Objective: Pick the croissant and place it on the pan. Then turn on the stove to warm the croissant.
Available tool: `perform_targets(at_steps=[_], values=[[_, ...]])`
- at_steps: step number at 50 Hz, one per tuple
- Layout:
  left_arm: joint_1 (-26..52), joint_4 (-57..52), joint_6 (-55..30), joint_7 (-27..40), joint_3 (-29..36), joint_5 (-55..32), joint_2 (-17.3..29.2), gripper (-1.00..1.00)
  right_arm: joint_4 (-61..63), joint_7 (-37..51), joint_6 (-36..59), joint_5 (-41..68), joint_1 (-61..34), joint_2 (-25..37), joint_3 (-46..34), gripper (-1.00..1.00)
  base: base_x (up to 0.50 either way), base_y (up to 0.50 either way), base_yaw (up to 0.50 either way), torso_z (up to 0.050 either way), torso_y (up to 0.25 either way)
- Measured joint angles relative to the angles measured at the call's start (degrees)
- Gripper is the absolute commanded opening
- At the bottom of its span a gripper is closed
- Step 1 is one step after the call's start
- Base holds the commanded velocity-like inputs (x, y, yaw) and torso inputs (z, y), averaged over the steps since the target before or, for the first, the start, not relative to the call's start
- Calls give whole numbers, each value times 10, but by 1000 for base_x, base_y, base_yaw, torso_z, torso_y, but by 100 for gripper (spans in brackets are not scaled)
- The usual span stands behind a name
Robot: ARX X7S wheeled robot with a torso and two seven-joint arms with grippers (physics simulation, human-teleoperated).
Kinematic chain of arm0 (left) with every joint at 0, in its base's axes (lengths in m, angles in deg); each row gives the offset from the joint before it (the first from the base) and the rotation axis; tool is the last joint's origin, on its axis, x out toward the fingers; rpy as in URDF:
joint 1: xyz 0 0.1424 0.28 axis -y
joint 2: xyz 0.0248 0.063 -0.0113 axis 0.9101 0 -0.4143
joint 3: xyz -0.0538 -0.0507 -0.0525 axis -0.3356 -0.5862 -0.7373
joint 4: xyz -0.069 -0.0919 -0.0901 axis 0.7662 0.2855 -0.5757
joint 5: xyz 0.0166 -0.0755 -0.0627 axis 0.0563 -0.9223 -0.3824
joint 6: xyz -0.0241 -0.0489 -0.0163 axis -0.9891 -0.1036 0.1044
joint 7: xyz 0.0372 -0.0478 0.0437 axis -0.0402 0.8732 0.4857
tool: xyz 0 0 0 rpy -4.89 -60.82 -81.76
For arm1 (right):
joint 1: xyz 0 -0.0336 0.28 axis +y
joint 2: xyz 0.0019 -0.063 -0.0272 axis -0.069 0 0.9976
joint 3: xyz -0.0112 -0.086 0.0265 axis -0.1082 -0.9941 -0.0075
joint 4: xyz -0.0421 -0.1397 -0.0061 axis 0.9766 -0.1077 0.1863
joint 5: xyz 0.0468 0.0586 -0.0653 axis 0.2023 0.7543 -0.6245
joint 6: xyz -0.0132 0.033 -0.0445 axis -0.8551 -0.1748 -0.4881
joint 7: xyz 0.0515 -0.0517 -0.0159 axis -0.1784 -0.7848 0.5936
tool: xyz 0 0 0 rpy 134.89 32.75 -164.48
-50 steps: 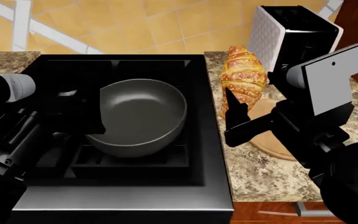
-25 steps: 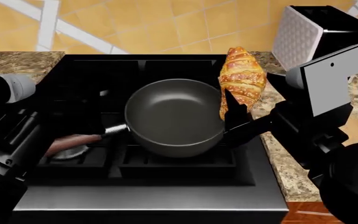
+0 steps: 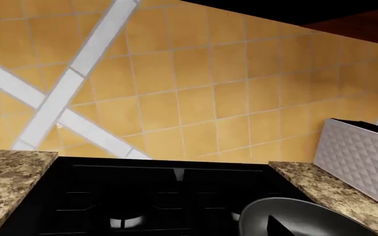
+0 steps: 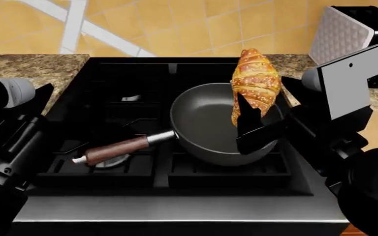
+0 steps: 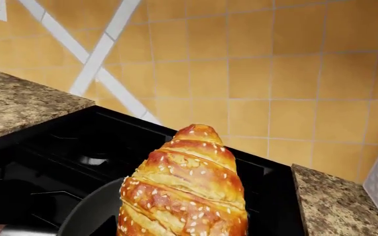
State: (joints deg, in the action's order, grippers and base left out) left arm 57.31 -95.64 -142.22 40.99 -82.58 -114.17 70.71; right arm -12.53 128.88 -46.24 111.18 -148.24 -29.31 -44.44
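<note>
Our right gripper pinches the croissant upright over the pan near the stove's right edge, so we should lower before releasing; our left gripper's state seems hidden.

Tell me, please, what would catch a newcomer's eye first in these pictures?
Most striking is the golden croissant, held on end in the right gripper above the right side of the dark pan. The pan sits on the black stove, its wooden handle pointing toward the robot's left. A white toaster stands on the counter at far right.
</note>
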Motion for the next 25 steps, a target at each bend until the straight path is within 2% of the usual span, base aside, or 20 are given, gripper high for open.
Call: perform_targets(at_steps=[25], values=[[-10, 3, 10, -11, 1, 9, 2, 100, -114, -48, 115, 62, -128, -43, -36, -100, 0, 0, 0, 0, 0]])
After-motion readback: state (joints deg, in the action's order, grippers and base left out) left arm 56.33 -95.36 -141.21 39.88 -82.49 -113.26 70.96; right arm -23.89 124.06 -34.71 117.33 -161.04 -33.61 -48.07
